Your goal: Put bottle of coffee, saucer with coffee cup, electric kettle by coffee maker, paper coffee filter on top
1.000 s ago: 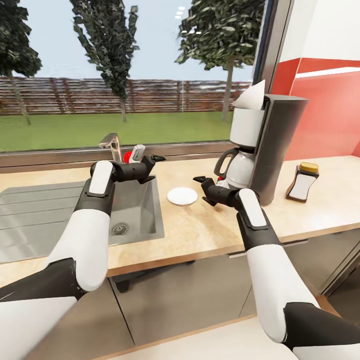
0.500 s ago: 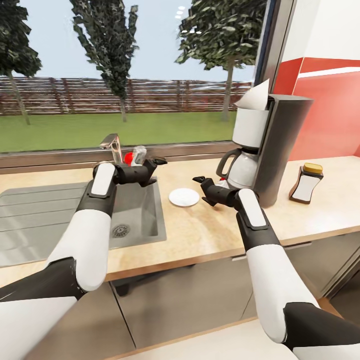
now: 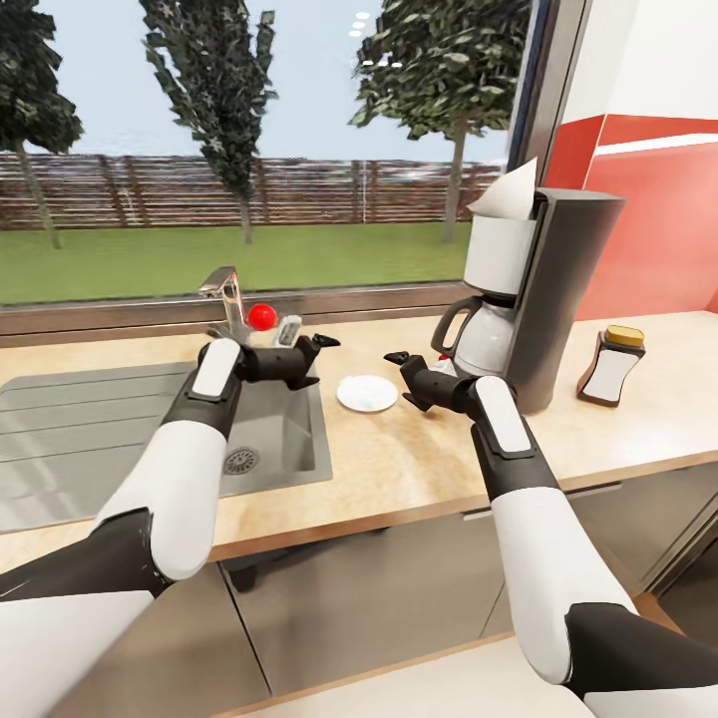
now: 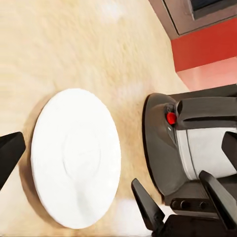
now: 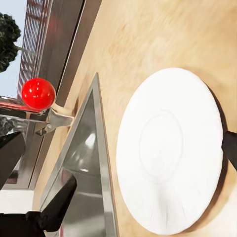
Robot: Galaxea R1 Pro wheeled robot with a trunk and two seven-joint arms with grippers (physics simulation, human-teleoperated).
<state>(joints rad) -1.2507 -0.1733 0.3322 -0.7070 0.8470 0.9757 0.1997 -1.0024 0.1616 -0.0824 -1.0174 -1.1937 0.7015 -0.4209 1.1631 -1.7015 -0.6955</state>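
Note:
The white saucer (image 3: 366,392) lies flat on the kitchen countertop (image 3: 419,464), between the sink and the coffee maker (image 3: 553,289). A white paper coffee filter (image 3: 504,189) sits on top of the machine, and the white carafe (image 3: 484,339) stands in it. The bottle of coffee (image 3: 610,364) stands to the machine's right. My left gripper (image 3: 319,359) hovers open just left of the saucer (image 4: 74,158). My right gripper (image 3: 400,379) hovers open just right of the saucer (image 5: 170,148), in front of the carafe. Neither holds anything. Cup, kettle and shelf are out of view.
A steel sink (image 3: 269,419) with a drainboard is set into the counter left of the saucer. Behind it stands a faucet (image 3: 224,289) with a red knob (image 3: 261,316). A window runs along the back and a red wall panel (image 3: 658,229) rises behind the coffee maker.
My left gripper has moved right across the sink's corner toward the saucer, uncovering the red knob. The right gripper has stayed put. The view shifted slightly at first.

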